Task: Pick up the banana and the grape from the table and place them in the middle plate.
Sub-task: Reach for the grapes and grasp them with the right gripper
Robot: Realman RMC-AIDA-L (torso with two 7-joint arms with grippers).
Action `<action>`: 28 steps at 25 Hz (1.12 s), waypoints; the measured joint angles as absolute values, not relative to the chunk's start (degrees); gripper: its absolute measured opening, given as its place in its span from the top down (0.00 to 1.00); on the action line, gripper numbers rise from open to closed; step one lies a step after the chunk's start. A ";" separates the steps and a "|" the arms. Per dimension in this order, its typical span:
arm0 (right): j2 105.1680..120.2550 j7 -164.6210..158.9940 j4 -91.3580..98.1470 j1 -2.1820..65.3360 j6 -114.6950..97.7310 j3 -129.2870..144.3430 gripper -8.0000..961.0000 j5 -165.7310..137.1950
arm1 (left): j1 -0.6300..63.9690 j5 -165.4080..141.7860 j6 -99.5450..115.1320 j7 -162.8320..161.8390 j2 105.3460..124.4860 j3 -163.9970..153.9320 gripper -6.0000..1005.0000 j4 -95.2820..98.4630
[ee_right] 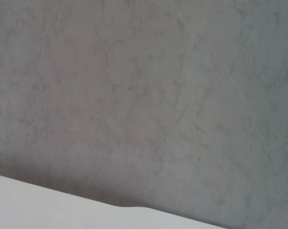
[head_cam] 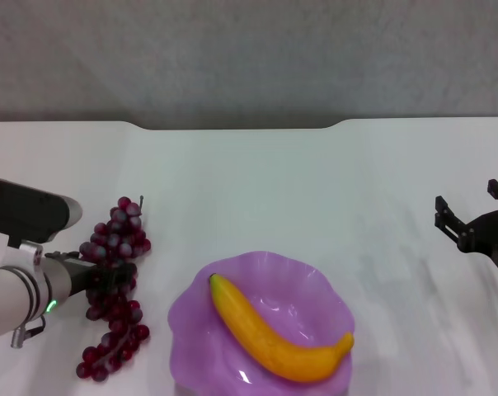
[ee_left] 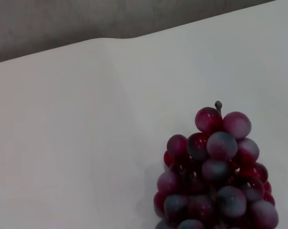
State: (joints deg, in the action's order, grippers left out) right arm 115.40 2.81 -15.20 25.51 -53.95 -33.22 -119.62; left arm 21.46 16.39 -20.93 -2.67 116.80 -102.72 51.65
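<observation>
I see the grape (head_cam: 115, 285), a long bunch of round dark red-purple berries w/ thin stem, lying on the white surface (head_cam: 315, 190) just left of the middle plate (head_cam: 191, 313). Left tool (head_cam: 109, 276) sits at the bunch's middle; can't tell its spread. Banana (head_cam: 274, 330), smooth yellow-orange, lies in the translucent purple scalloped plate. Right tool (head_cam: 472, 216), spread, well right of plate. Grey wall behind.

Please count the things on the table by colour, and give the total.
Yellow: 1, the banana
Dark red-purple: 1, the grape bunch
Purple: 1, the plate
Total: 3
</observation>
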 joint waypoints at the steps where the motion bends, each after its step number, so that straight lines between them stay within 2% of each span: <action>1: 115.40 2.81 -15.21 25.53 -53.95 -33.22 0.08 -119.62 | 21.58 16.42 -20.95 -2.68 116.82 -102.72 0.13 51.52; 14: 115.40 2.81 -15.16 25.41 -54.06 -33.22 0.08 -119.62 | 22.30 16.54 -20.57 -3.30 116.90 -103.27 0.16 51.03; 16: 115.40 2.81 -15.07 25.38 -54.06 -33.22 0.08 -119.62 | 22.27 16.53 -20.41 -3.33 116.90 -103.27 0.26 51.03; 28: 115.40 2.81 -15.06 25.52 -53.78 -33.22 0.08 -119.62 | 21.97 16.52 -19.69 -3.26 116.90 -103.27 0.37 51.04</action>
